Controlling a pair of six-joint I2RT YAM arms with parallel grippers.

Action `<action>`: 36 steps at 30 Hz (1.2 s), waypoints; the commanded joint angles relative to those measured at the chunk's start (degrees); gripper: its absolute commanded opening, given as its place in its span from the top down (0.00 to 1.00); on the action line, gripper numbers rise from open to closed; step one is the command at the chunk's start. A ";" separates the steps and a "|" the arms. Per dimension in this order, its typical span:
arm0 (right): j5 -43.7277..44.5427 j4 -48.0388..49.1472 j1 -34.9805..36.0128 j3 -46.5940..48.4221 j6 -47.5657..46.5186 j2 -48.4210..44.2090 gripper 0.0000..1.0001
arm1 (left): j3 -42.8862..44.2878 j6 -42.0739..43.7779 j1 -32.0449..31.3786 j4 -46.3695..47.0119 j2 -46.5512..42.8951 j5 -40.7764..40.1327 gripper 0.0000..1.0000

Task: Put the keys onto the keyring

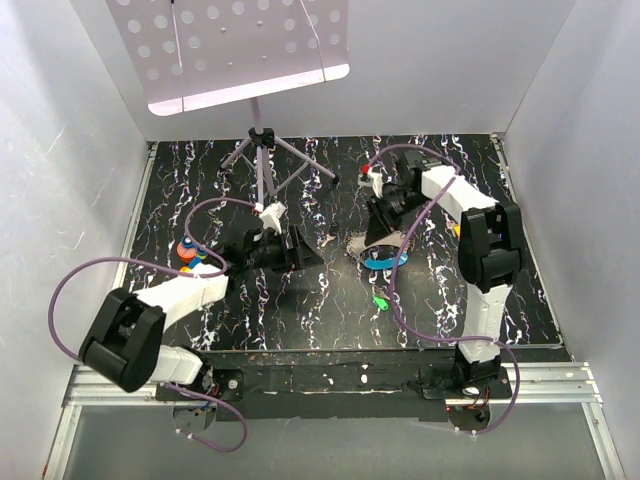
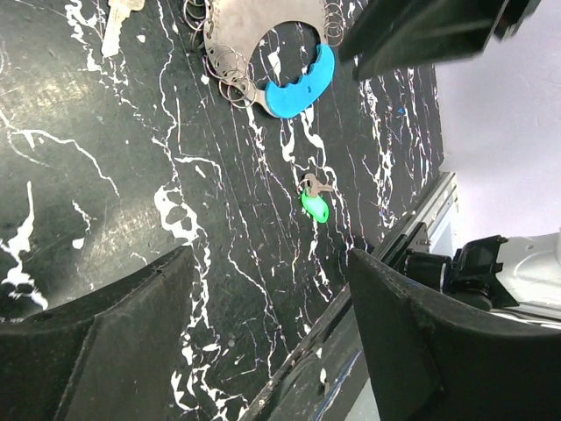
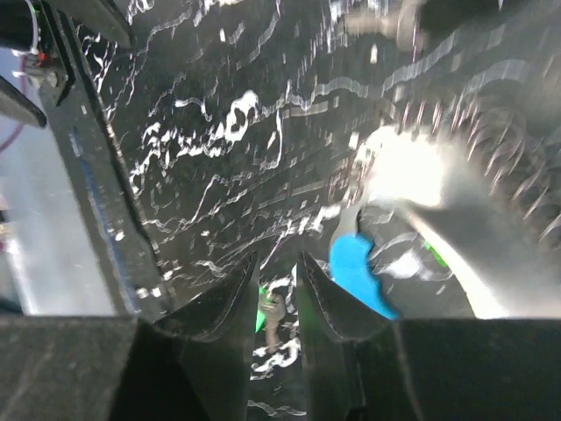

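The tiny green-headed key (image 1: pixel 380 300) lies flat on the black marbled table, near the front edge. It also shows in the left wrist view (image 2: pixel 314 207) and, through the finger gap, in the right wrist view (image 3: pixel 266 309). The keyring (image 1: pixel 384 259), a silvery loop with a light-blue strip and several small rings, lies just behind the key; it also shows in the left wrist view (image 2: pixel 296 84) and the right wrist view (image 3: pixel 358 274). My right gripper (image 1: pixel 378 232) hovers over the keyring, jaws a narrow gap apart and empty (image 3: pixel 277 279). My left gripper (image 1: pixel 308 250) is wide open and empty (image 2: pixel 272 333), left of both.
A purple tripod stand (image 1: pixel 262 150) holding a white perforated sheet stands at the back. Coloured pieces (image 1: pixel 188 252) lie at the left. A loose silver key (image 2: pixel 118 22) lies near the keyring. The metal rail (image 1: pixel 330 375) borders the table's front.
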 commanded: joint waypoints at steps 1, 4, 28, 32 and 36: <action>0.95 6.00 -4.78 -8.96 16.11 -7.95 0.69 | 5.02 -0.14 0.08 -0.79 4.02 3.51 0.32; -2.04 12.85 -12.59 -13.97 22.97 -11.56 0.70 | 8.10 1.44 -1.32 -4.65 8.33 1.68 0.38; -0.28 20.78 -22.20 -19.96 31.70 -10.51 0.67 | 42.20 16.65 -14.60 -35.25 32.33 -17.75 0.57; -3.62 20.61 -22.90 -20.58 30.37 -9.81 0.66 | 44.14 16.47 -15.56 -35.25 33.82 -18.28 0.58; -4.94 20.16 -23.17 -20.23 29.93 -9.72 0.66 | 46.60 15.77 -16.36 -35.51 36.46 -19.07 0.61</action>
